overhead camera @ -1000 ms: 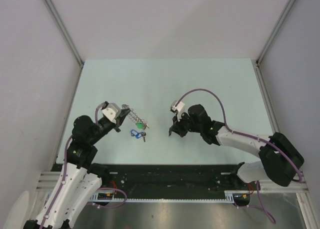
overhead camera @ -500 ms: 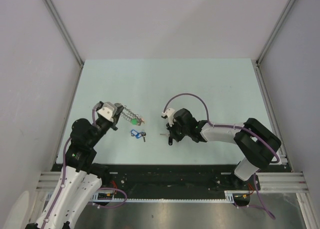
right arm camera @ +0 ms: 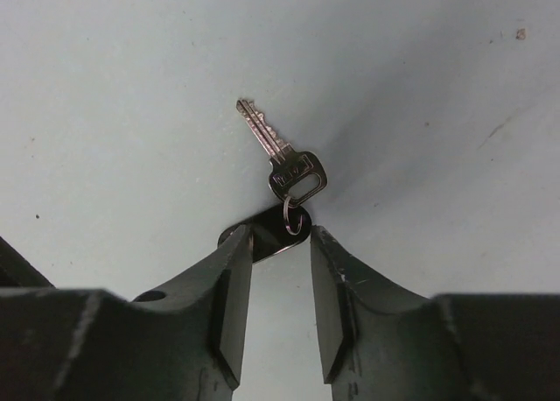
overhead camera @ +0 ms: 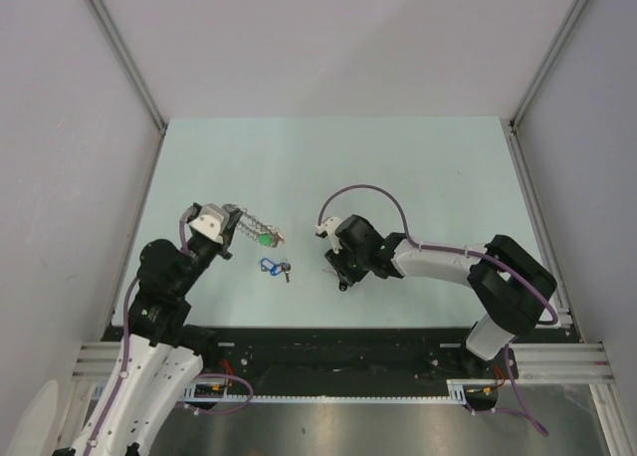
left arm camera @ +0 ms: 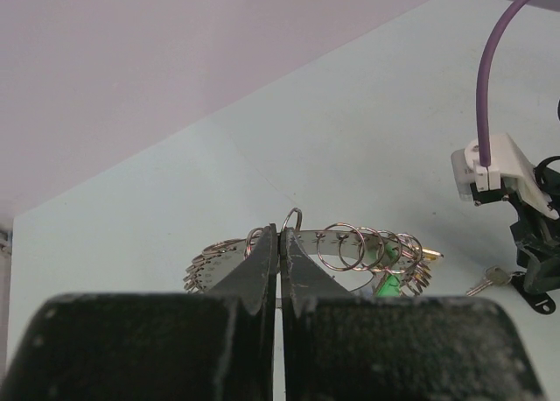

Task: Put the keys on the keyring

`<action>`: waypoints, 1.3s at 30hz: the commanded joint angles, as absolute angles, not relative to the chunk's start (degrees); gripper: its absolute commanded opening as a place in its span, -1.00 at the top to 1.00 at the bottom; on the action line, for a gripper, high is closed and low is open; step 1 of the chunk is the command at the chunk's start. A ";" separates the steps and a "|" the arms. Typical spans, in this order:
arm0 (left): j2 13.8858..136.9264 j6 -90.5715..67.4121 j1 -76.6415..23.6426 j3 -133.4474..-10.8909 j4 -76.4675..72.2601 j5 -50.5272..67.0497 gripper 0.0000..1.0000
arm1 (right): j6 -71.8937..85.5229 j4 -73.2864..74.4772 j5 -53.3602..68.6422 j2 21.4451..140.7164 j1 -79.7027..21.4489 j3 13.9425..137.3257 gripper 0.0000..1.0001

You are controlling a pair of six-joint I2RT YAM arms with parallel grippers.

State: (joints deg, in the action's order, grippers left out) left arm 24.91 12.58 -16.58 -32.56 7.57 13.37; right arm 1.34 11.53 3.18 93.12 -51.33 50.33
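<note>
My left gripper (overhead camera: 231, 226) is shut on the band of the keyring (overhead camera: 253, 228) and holds it above the table. In the left wrist view the keyring (left arm camera: 350, 246) is a grey band fringed with small silvery rings, with a green tag (left arm camera: 385, 284), and the jaws (left arm camera: 281, 236) pinch it. The blue-tagged key (overhead camera: 267, 266) lies on the table between the arms. My right gripper (right arm camera: 280, 239) is open, low over the table. Its fingertips straddle the black tag (right arm camera: 273, 235) of a silver key (right arm camera: 280, 156). The tag's left end shows past the left finger.
The pale green table (overhead camera: 398, 167) is fenced by white walls with metal rails at the left and right. The right gripper (left arm camera: 534, 252) and its purple cable (left arm camera: 490, 59) show at the right edge of the left wrist view, with the silver key (left arm camera: 486, 280) below.
My right gripper has moved down onto the black-tagged key, its arm folding in. My left gripper has drawn the keyring slightly back and left.
</note>
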 commanded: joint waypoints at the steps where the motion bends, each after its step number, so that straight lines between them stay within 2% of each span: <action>1: 23.47 13.01 -16.26 -32.70 3.25 10.55 0.99 | 1.32 18.35 0.88 92.19 -51.86 56.24 0.23; 13: 22.50 12.57 -16.26 -32.34 3.25 6.77 0.99 | -1.67 31.63 1.05 101.51 -51.59 70.12 0.28; 27: 22.41 12.57 -16.26 -32.43 3.34 6.50 0.99 | -3.43 38.58 -4.22 108.72 -53.96 76.99 0.44; 36: 22.41 12.66 -16.26 -32.43 3.34 6.50 0.99 | -3.52 39.46 -5.10 110.48 -54.58 77.87 0.64; 39: 22.41 12.57 -16.26 -32.52 3.34 6.50 0.99 | -3.52 39.99 -5.97 110.13 -54.67 78.05 0.81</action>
State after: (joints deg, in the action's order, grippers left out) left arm 23.09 12.51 -16.58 -32.53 7.40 7.01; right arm -3.18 38.72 -4.12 109.91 -54.28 75.59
